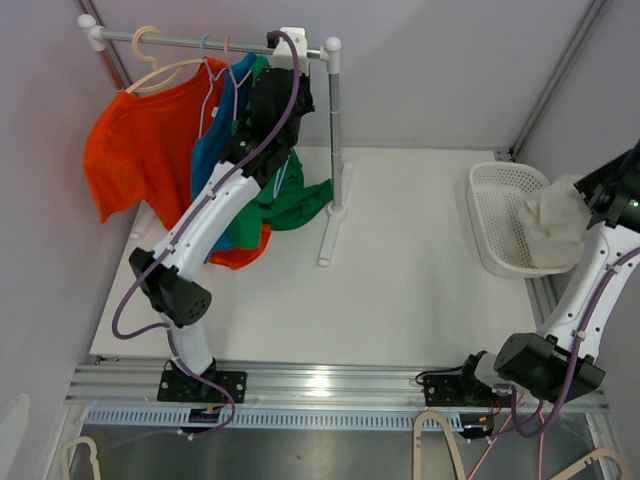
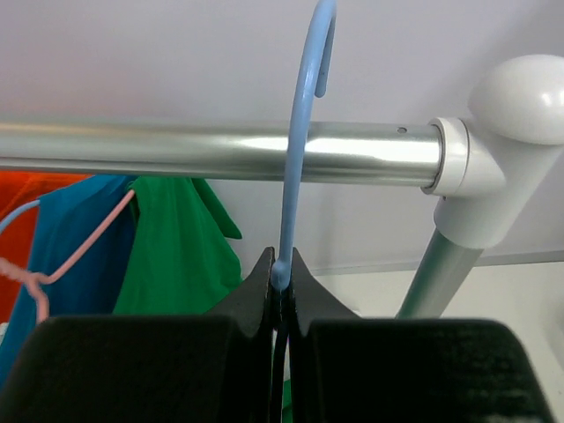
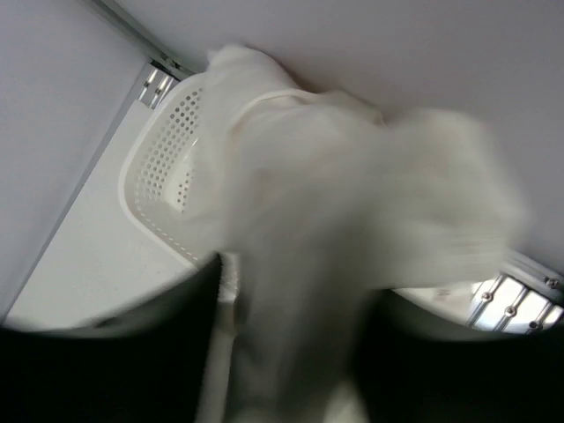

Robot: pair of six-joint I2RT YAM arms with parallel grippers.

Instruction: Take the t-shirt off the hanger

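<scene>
My left gripper [image 1: 272, 85] [image 2: 280, 264] is up at the rack's rail [image 2: 176, 152], shut on the neck of a light blue hanger [image 2: 300, 132] whose hook is over the rail. A green t-shirt [image 1: 290, 200] [image 2: 176, 256] hangs just below and left of it. My right gripper [image 1: 600, 195] [image 3: 295, 352] is over the white basket [image 1: 495, 230] [image 3: 167, 159]. Its fingers stand apart, with a blurred white t-shirt [image 1: 555, 215] [image 3: 352, 194] filling the gap between them.
An orange t-shirt [image 1: 140, 140] on a cream hanger and a blue t-shirt [image 1: 210, 160] on a light blue hanger [image 2: 79, 251] hang further left on the rail. The rack's post [image 1: 333, 130] and foot [image 1: 330, 235] stand mid-table. Walls close the left and back.
</scene>
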